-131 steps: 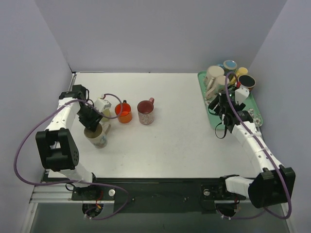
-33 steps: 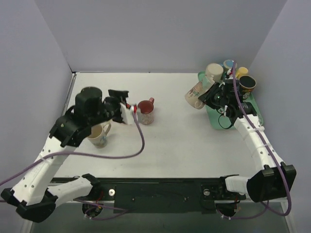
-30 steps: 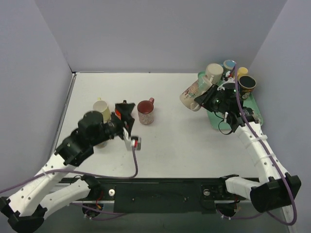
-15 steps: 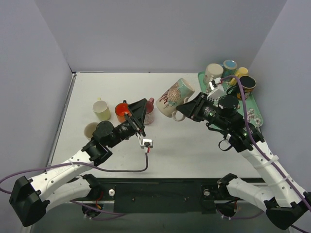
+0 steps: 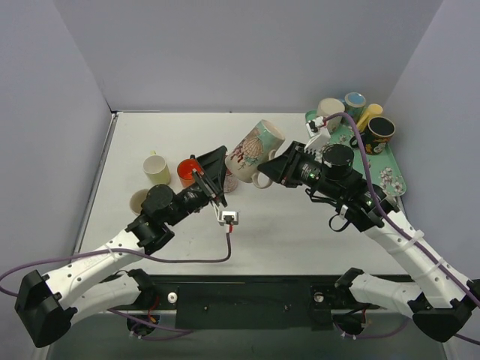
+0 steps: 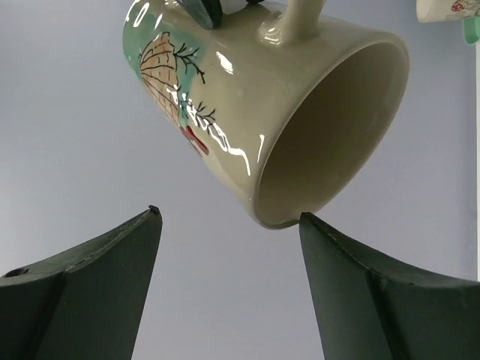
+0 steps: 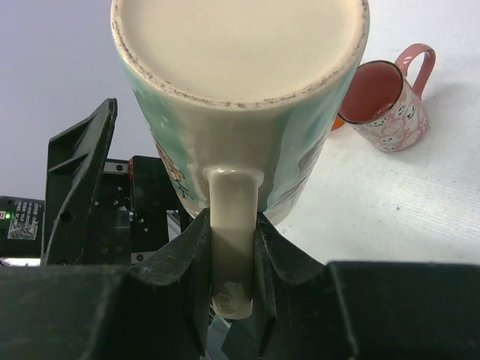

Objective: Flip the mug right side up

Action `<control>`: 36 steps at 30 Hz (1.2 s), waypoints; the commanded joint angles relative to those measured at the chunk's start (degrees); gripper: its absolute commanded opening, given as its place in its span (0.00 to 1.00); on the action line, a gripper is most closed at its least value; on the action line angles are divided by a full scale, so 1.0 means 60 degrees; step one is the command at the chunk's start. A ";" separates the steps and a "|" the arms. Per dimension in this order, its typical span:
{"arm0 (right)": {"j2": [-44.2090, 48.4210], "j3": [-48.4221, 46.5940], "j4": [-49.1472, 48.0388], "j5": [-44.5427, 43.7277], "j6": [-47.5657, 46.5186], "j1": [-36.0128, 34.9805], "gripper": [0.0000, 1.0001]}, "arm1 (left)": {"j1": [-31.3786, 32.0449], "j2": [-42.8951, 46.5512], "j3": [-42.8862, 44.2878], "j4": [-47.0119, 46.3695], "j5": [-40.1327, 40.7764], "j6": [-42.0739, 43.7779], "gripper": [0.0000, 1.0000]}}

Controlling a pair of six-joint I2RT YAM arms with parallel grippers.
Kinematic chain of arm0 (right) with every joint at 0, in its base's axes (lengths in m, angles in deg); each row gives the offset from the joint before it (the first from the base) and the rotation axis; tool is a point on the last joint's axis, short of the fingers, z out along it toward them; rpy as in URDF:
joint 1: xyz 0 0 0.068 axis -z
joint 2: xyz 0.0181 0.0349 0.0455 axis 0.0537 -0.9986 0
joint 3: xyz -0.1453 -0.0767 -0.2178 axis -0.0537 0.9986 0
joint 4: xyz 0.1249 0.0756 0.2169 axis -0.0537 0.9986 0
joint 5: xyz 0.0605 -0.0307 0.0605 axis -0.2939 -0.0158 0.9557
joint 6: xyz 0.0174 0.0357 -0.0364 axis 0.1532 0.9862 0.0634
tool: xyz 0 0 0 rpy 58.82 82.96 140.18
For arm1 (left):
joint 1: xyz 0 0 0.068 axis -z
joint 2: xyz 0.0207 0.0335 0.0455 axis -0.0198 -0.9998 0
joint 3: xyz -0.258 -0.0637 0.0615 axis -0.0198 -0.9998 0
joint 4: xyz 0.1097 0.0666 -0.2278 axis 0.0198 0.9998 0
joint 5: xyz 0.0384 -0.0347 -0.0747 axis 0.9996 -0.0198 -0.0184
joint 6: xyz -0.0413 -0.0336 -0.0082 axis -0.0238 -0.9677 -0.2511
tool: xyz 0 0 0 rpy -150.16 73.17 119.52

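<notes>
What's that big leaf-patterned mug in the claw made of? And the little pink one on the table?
The big mug looks like glazed ceramic: glossy highlights on its side, a rough unglazed ring under its base. The pink mug is probably ceramic too, with a smooth printed surface, but that is less certain.

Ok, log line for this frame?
right gripper: jaws shut on mug handle | left gripper: jaws open by mug mouth | mug: held above table, tilted, not yet upright

even bright diffuse light, soft faint shadows, white glare streaks on the mug [image 6: 240,154], sharp focus
</notes>
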 commanded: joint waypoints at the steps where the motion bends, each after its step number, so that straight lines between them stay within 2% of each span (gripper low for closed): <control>1: 0.0035 -0.0950 -0.1910 -0.0191 -0.0124 -0.0259 0.00 | 0.0203 0.0104 0.0486 -0.0506 -0.0239 -0.0039 0.84; 10: -0.0375 -0.1068 -0.2188 -0.0103 0.0037 -0.0538 0.00 | 0.0409 -0.0145 0.0544 -0.0535 -0.0225 -0.0170 0.80; 11: -0.0405 -0.1053 -0.2188 -0.0103 0.0037 -0.0538 0.00 | 0.0424 -0.0160 0.0646 -0.0520 -0.0123 -0.0243 0.74; 12: -0.0405 -0.1010 -0.2203 -0.0074 0.0066 -0.0552 0.00 | 0.0424 -0.0174 0.0705 -0.0505 -0.0064 -0.0316 0.63; 13: -0.0405 -0.0937 -0.2246 -0.0031 0.0066 -0.0553 0.00 | 0.0409 -0.0189 0.0865 -0.0462 0.0125 -0.0520 0.56; 14: -0.0419 -0.0907 -0.2247 -0.0030 0.0080 -0.0538 0.00 | 0.0409 -0.0204 0.0940 -0.0374 0.0228 -0.0682 0.41; 15: -0.0420 -0.0820 -0.2232 -0.0074 0.0066 -0.0538 0.00 | 0.0409 -0.0204 0.1027 -0.0330 0.0360 -0.0712 0.32; 16: -0.0434 -0.0746 -0.2232 -0.0089 0.0051 -0.0552 0.00 | 0.0424 -0.0175 0.1043 -0.0272 0.0390 -0.0727 0.10; 17: -0.0478 -0.0717 -0.2232 -0.0118 0.0066 -0.0524 0.00 | 0.0424 -0.0175 0.1014 -0.0256 0.0463 -0.0727 0.01; 19: -0.0639 -0.0702 -0.2174 -0.0103 0.0081 -0.0480 0.00 | 0.0424 -0.0101 0.1042 -0.0097 0.0551 -0.0814 0.00; 21: -0.0727 -0.0760 -0.1664 -0.0437 -0.0123 -0.0333 0.00 | 0.0438 0.0001 0.1638 0.1158 0.0871 -0.1325 0.00; 22: -0.0756 -0.0847 -0.0950 -0.0759 -0.0313 -0.0217 0.19 | 0.0438 -0.0057 0.2020 0.3253 0.1062 -0.1864 0.00; 23: -0.0742 -0.0892 -0.0523 -0.1502 -0.0736 -0.0143 0.30 | 0.0438 -0.0159 0.2880 0.4100 0.1557 -0.2464 0.00; 24: -0.0756 -0.0979 0.0149 -0.1843 -0.0899 -0.0012 0.52 | 0.0438 -0.0421 0.3367 0.6081 0.1910 -0.3311 0.00; 25: -0.0727 -0.0980 0.0373 -0.2615 -0.1176 0.0062 0.60 | 0.0438 -0.0641 0.3981 0.7638 0.2595 -0.3639 0.00; 26: -0.0698 -0.0893 0.0709 -0.2826 -0.1266 0.0338 0.75 | 0.0438 -0.0991 0.4335 0.8277 0.2921 -0.4382 0.00; 27: -0.0669 -0.0820 0.0799 -0.3118 -0.1340 0.0428 0.84 | 0.0409 -0.1401 0.4904 0.9850 0.3490 -0.4795 0.00; 28: -0.0611 -0.0616 0.0916 -0.3309 -0.1398 0.0748 0.85 | 0.0366 -0.1695 0.5664 1.0605 0.3887 -0.5713 0.00; 29: -0.0566 -0.0541 0.0961 -0.3369 -0.1413 0.0882 0.86 | 0.0293 -0.2220 0.6107 1.2193 0.3964 -0.6273 0.00; 32: -0.0449 -0.0058 0.1034 -0.3618 -0.1457 0.1350 0.86 | -0.0408 -0.3672 0.7994 1.5220 0.3280 -0.9022 0.00; 33: -0.0434 0.0088 0.1034 -0.3648 -0.1487 0.1381 0.86 | -0.0600 -0.4401 0.8233 1.6271 0.3059 -0.9772 0.00; 36: -0.0609 0.0177 0.1151 -0.3532 -0.1633 0.1469 0.86 | -0.1492 -0.5388 0.8762 1.7422 0.1787 -1.0833 0.00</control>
